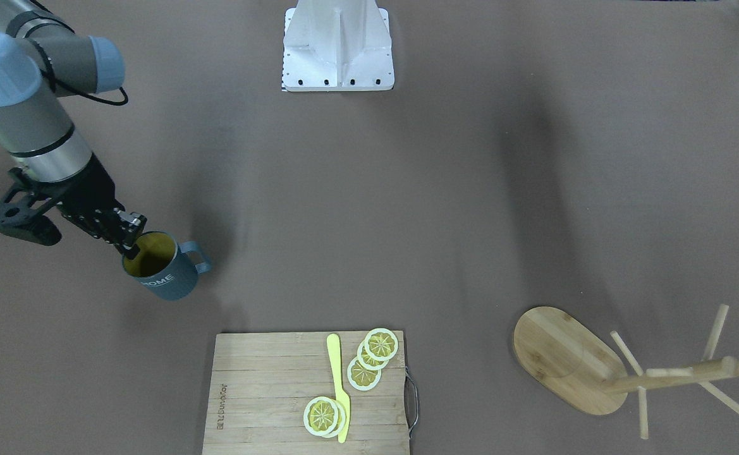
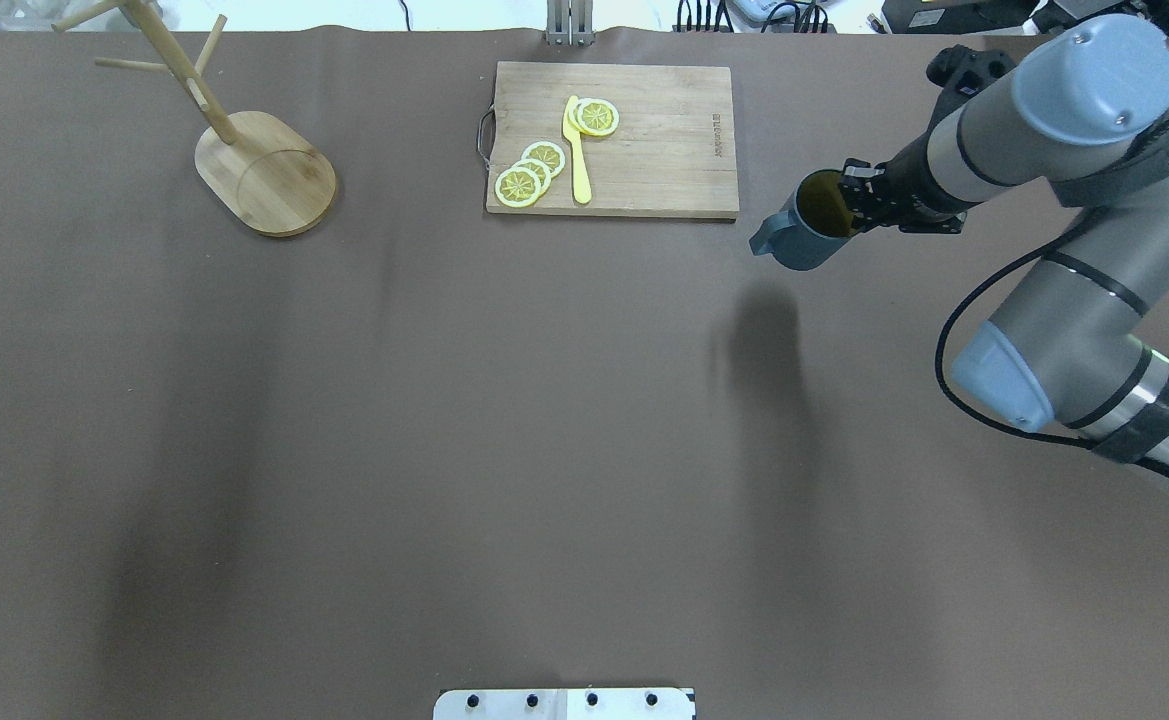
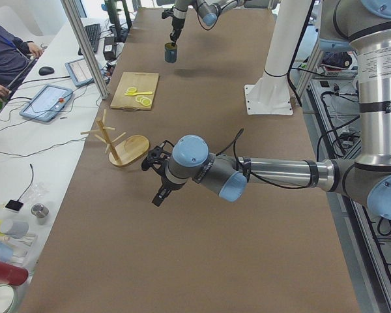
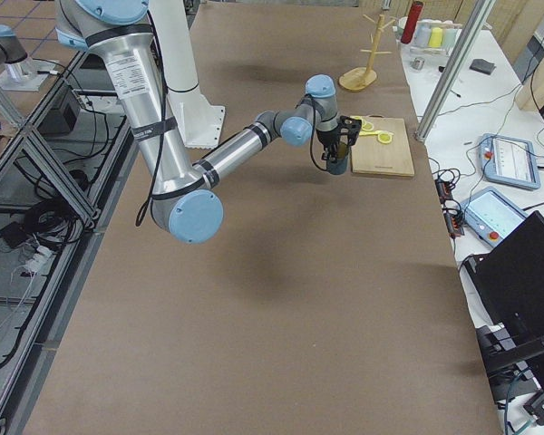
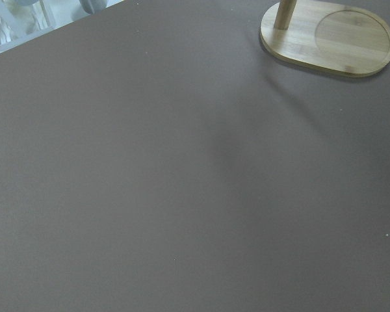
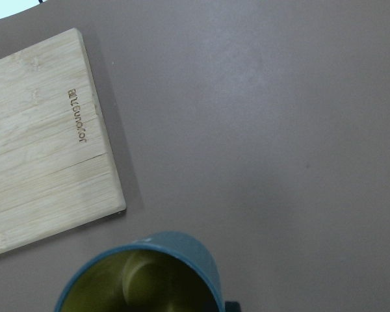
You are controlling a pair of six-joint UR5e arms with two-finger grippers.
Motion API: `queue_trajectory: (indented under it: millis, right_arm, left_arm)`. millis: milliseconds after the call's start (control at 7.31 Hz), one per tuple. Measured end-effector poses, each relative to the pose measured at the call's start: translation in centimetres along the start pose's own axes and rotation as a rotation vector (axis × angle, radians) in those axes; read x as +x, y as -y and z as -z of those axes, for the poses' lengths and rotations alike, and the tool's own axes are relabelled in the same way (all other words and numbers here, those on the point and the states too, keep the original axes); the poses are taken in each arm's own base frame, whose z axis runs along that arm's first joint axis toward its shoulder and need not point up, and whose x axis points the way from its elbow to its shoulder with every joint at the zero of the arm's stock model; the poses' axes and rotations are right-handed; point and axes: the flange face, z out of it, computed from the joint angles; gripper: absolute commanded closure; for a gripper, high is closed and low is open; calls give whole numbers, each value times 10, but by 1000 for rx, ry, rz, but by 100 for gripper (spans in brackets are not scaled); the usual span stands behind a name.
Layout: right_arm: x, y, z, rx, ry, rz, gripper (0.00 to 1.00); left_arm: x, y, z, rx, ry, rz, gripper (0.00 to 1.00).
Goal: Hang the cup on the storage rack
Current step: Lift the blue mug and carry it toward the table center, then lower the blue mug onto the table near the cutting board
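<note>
Carry step | cup was held up near the cutting board, rim pinched by right gripper | left gripper jaws: could not be told | next: handle probably to be lined up with a storage rack peg

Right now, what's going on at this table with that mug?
The right gripper pinches the cup by its rim, one finger inside, holding it apparently off the table beside the cutting board. The storage rack stands far across the table, its pegs bare, so nothing is hung yet. The left gripper hovers near the rack; I cannot tell whether it is open.
</note>
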Motion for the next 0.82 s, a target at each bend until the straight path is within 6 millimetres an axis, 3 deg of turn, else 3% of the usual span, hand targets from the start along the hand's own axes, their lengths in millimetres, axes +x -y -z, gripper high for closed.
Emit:
queue_trajectory:
  millis: [274, 821]
  right_arm:
    - [-47, -38, -4, 16, -17, -69, 100]
    - [-111, -96, -6, 48, -54, -195, 100]
  left_arm:
    - [0, 0, -1, -1, 0, 3, 0]
    - [-3, -3, -3, -8, -1, 7, 0]
